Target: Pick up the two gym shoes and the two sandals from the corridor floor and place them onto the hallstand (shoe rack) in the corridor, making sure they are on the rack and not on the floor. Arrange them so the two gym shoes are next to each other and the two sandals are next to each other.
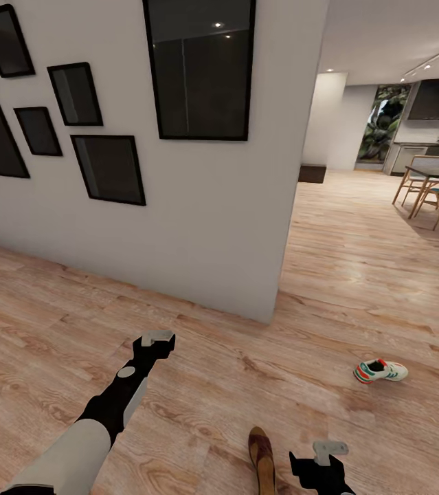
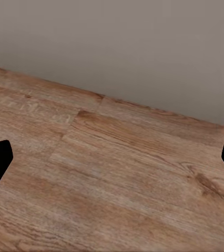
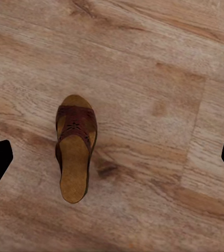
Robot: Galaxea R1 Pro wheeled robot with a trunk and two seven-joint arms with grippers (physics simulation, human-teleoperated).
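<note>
Head view: the corridor floor (image 1: 198,385) is spread beneath a grey wall (image 1: 212,227); one gym shoe (image 1: 380,371) lies well apart, one sandal (image 3: 75,147) below the right gripper (image 3: 112,163), spread to straddle it; the left gripper (image 2: 112,163) is held spread, empty

brown, tan-soled sandal (image 3: 75,148), white green-striped gym shoe (image 1: 380,371), pale wood-grain floor (image 1: 356,275), black-framed pictures (image 1: 109,169)

Your left arm reaches forward and low, its tool (image 1: 157,337) spread wide and holding nothing. Your right tool (image 1: 330,450) sits low at the view's bottom edge, also spread wide, empty.
</note>
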